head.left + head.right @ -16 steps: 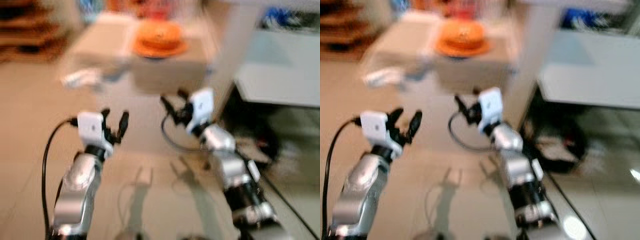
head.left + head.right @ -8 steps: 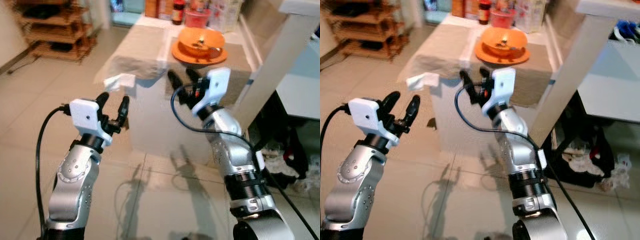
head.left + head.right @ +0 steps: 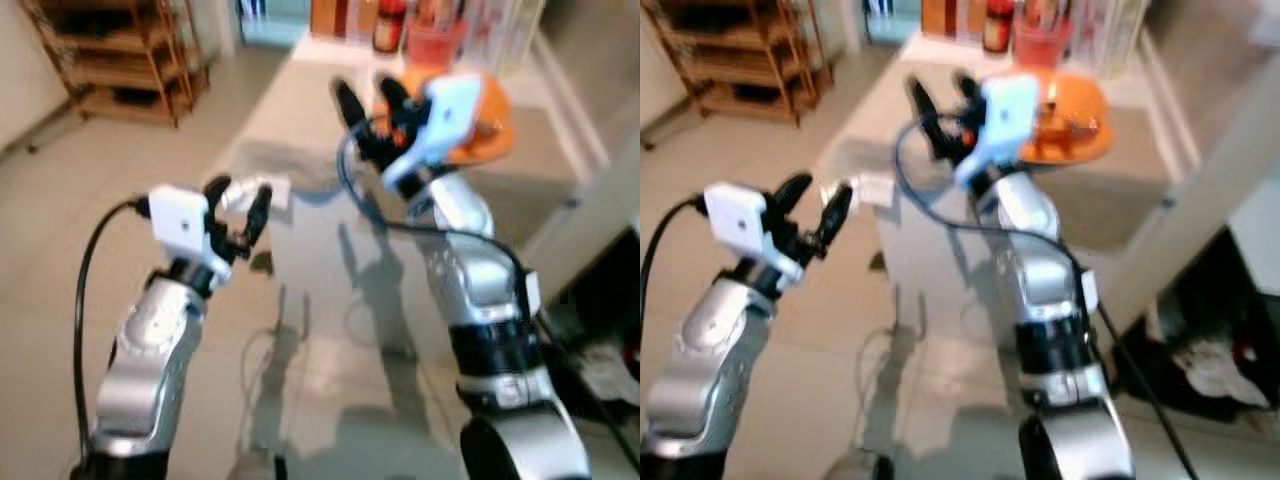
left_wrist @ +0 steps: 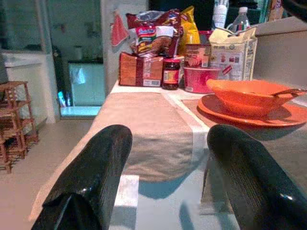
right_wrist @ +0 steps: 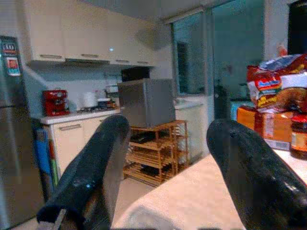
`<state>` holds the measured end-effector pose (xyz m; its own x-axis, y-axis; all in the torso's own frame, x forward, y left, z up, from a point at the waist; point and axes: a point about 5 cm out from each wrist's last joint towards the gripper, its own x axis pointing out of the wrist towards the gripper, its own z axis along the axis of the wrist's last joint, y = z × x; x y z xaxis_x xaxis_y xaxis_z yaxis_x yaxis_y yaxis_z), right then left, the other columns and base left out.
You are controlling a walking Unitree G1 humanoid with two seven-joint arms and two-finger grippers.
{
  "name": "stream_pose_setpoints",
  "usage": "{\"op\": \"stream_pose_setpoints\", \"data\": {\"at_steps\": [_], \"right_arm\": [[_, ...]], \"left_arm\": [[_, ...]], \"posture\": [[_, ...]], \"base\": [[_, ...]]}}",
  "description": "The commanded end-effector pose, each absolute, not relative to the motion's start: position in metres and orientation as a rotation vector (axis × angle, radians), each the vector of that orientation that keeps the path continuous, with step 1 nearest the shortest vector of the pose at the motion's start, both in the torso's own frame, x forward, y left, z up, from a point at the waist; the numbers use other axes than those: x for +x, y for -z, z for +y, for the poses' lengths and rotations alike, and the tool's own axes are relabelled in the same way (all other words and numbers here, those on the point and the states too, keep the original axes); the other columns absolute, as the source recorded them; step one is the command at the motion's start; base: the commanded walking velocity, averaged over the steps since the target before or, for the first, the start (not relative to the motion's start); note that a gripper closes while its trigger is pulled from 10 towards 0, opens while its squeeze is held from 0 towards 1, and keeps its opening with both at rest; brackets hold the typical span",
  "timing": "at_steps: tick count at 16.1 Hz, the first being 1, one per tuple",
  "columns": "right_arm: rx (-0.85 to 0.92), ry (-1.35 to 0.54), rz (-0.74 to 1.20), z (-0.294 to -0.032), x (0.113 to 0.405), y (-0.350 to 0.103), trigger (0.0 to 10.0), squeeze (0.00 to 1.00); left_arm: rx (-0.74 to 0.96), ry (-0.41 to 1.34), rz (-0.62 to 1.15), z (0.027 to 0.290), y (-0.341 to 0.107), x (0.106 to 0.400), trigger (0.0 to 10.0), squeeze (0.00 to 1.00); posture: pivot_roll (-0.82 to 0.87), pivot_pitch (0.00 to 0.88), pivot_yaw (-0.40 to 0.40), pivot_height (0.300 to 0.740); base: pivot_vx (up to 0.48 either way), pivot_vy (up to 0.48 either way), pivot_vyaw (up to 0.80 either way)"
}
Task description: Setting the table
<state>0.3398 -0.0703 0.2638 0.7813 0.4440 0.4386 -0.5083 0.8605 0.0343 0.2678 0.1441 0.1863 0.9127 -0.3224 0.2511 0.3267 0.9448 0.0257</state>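
Wooden shelving (image 3: 120,55) stands far left. Nearer, the left gripper (image 3: 240,205) hovers with fingers spread apart and nothing between them, short of the table (image 4: 144,139). Raised over the tabletop, the right gripper (image 3: 365,100) is likewise spread and bare. Just right of it, an orange bowl (image 4: 252,96) sits on an orange plate (image 4: 283,115), with food packets (image 4: 158,52) at the far end.

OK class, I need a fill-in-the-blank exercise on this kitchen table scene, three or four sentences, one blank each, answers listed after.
1. The orange bowl sits on a plate coloured ____.
2. A ____ rests inside the bowl, its handle over the rim.
3. The left gripper has its fingers ____, holding nothing.
4. The dark jar stands at the table's ____ end, by the snack packets.

Missing words: orange; spoon; open; far
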Motion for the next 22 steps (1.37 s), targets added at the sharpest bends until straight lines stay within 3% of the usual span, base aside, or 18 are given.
{"op": "stream_pose_setpoints", "data": {"at_steps": [1,7,11,13,17,22], "right_arm": [[0.146,-0.463,-0.487,-0.085,0.339,-0.280,10.0,0.00],[0.083,-0.398,-0.521,-0.093,0.339,-0.309,10.0,0.00],[-0.016,-0.337,-0.442,-0.093,0.343,-0.314,10.0,0.00],[-0.041,-0.296,-0.394,-0.096,0.347,-0.323,10.0,0.00],[-0.104,-0.306,-0.066,-0.102,0.360,-0.316,10.0,0.00],[-0.163,-0.402,0.196,-0.096,0.365,-0.313,10.0,0.00]], "left_arm": [[-0.014,0.383,-0.289,0.133,-0.196,0.267,10.0,0.00],[-0.020,0.405,-0.341,0.130,-0.213,0.268,10.0,0.00],[-0.018,0.415,-0.347,0.127,-0.218,0.268,10.0,0.00],[-0.037,0.420,-0.357,0.126,-0.221,0.268,10.0,0.00],[-0.026,0.409,-0.354,0.129,-0.223,0.268,10.0,0.00],[0.013,0.428,-0.346,0.125,-0.223,0.266,10.0,0.00]], "posture": [[-0.06,0.079,0.008,0.740],[-0.06,0.082,0.005,0.740],[-0.06,0.082,0.008,0.740],[-0.06,0.082,0.008,0.740],[-0.07,0.085,0.005,0.740],[-0.07,0.087,0.004,0.740]], "base": [[0.480,0.000,-0.80],[0.480,0.000,-0.80],[0.469,0.000,-0.80],[0.154,0.000,0.00],[0.000,0.000,0.00],[0.000,0.000,0.00]]}}
